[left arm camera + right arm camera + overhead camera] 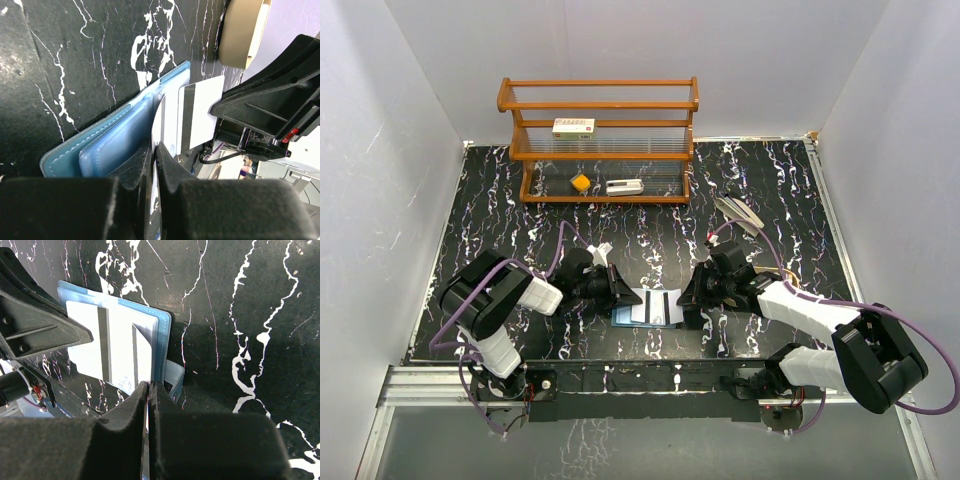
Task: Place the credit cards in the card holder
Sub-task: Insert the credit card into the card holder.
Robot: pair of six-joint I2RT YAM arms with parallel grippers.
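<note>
Now | wooden rack point(600, 140) stands well apart at the back | card holder point(115, 135) lies open, credit cards point(115, 345) atop | your left gripper point(623, 293) and right gripper point(687, 303), both pressed together, flank it closely.

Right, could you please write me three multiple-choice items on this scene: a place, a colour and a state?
1. Where is the holder? A on the shelf; B between the left gripper and right gripper; C by the back wall.
2. Its colour? A red; B blue; C green.
3. Its state? A folded shut; B standing on edge; C open, flat.
Answers: 1 B, top view shows a gripper at each edge; 2 B, blue in both wrist views; 3 C, cards lie on its inside.
</note>
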